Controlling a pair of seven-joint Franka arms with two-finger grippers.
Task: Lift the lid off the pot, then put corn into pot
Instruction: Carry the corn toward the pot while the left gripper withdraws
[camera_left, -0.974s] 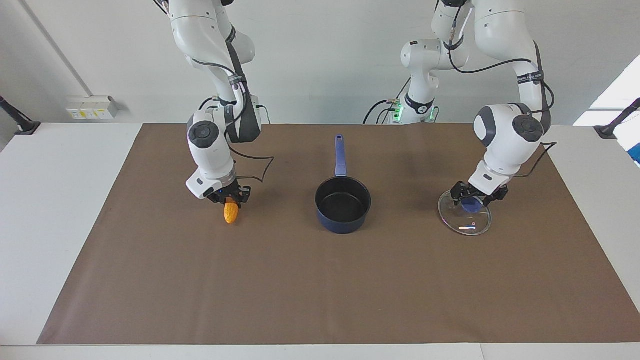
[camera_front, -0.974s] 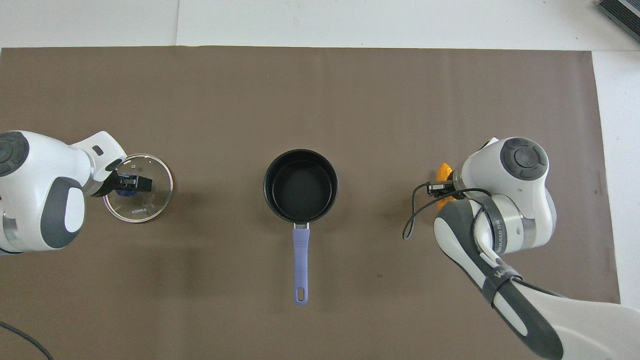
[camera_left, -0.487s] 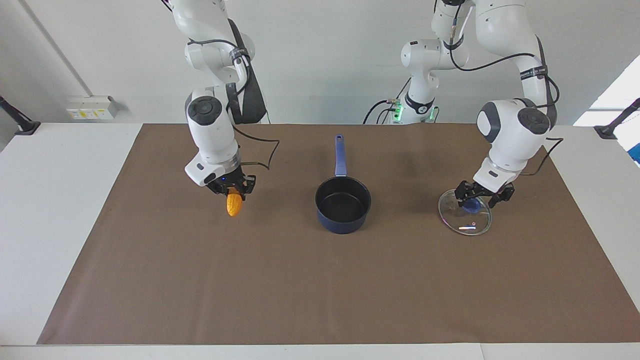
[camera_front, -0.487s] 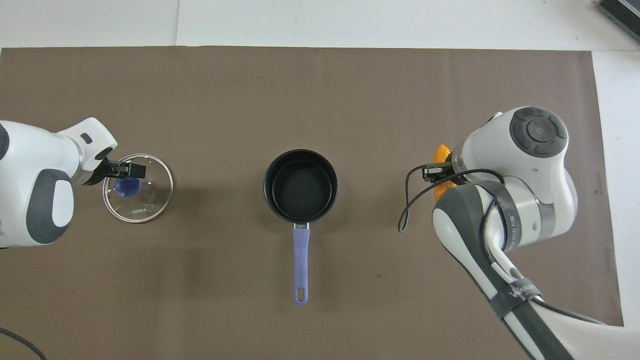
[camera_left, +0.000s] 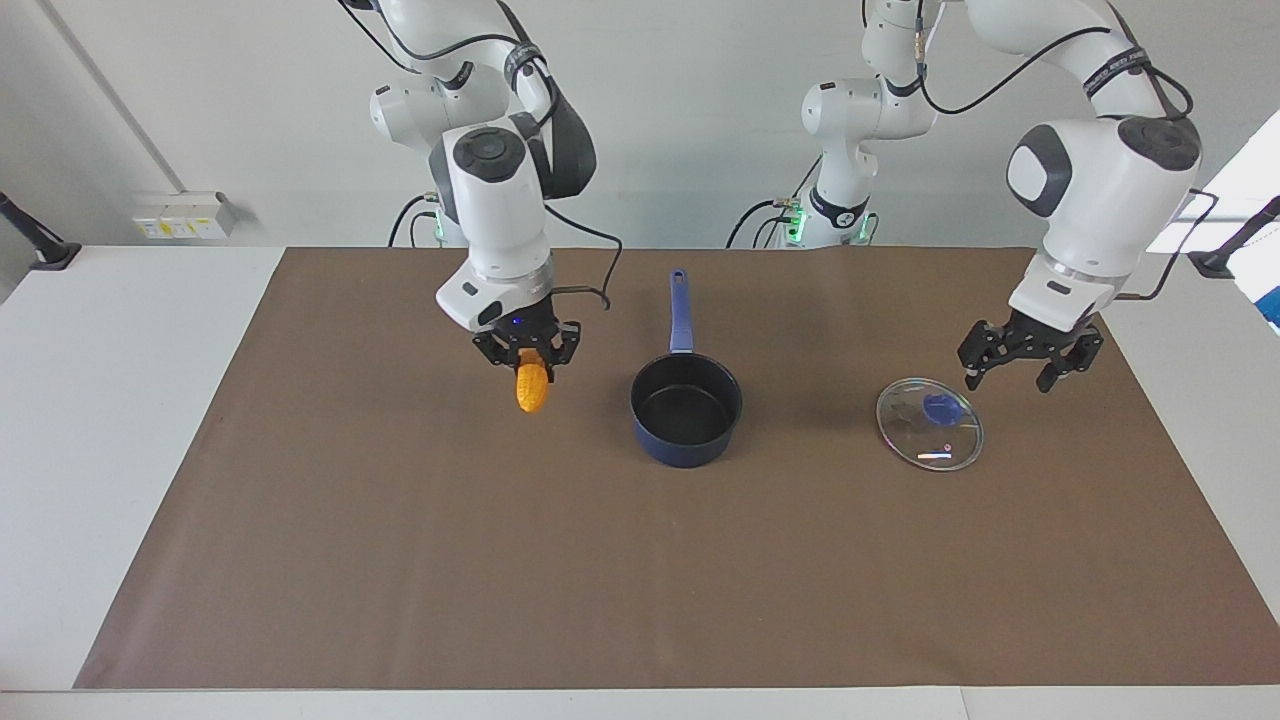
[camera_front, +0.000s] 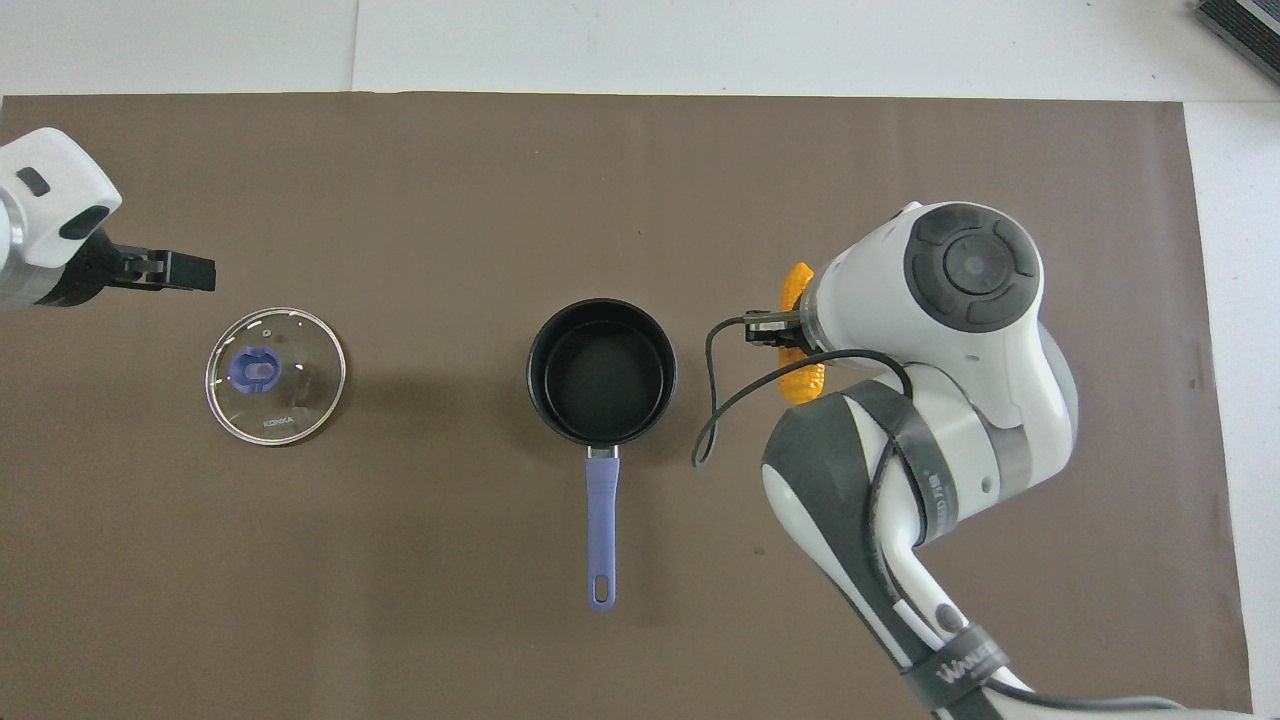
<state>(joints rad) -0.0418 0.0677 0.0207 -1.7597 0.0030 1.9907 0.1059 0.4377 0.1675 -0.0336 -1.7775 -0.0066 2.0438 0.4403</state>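
Corn hangs clamped between right gripper fingers, beside pot.

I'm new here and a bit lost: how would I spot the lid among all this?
Start at the brown mat, then find the pot at its middle. Toward the left arm's end lies the lid, flat, under no gripper. It alone is clear glass, a metal-rimmed disc with a blue knob.

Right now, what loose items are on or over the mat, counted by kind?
Pot: 1, open, mid-mat.
Lid: 1, flat on the mat, toward the left arm's end.
Corn: 1, held by the right gripper.
Total: 3
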